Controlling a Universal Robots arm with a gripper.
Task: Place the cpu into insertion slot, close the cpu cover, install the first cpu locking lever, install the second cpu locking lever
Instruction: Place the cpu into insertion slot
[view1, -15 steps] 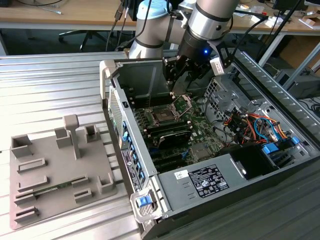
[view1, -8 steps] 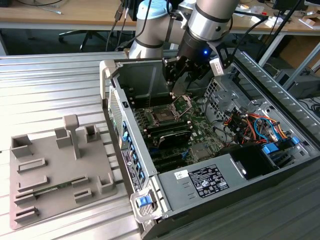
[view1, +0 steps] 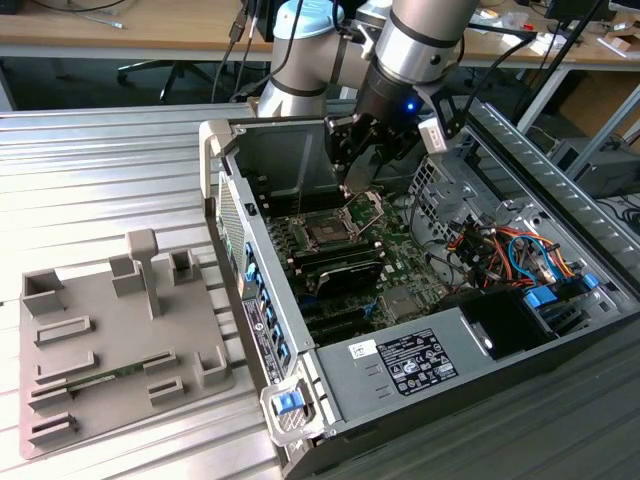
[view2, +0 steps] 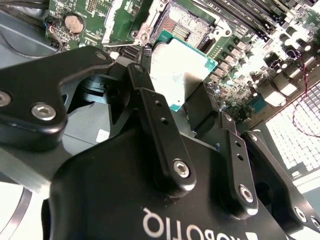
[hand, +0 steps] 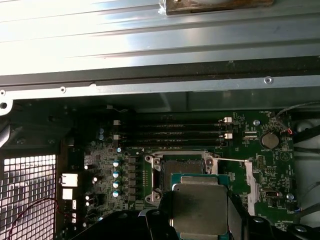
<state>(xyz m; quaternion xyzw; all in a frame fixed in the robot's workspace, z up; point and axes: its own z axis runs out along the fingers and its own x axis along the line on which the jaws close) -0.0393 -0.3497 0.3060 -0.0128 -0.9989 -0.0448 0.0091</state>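
Observation:
My gripper hangs inside the open computer case, shut on the cpu, a flat silvery square chip with a green rim. In the first wrist view the cpu is held between the two black fingers, just above and slightly short of the insertion slot. The insertion slot is a dark square socket with a metal rim on the green board, and nothing sits in it. The cpu cover stands raised beside the slot, a silvery frame hinged at one edge.
Long black memory slots run beside the socket. Case walls surround the board, and a bundle of cables lies at the exterior view's right. A grey fixture tray rests on the ribbed metal table at the exterior view's left.

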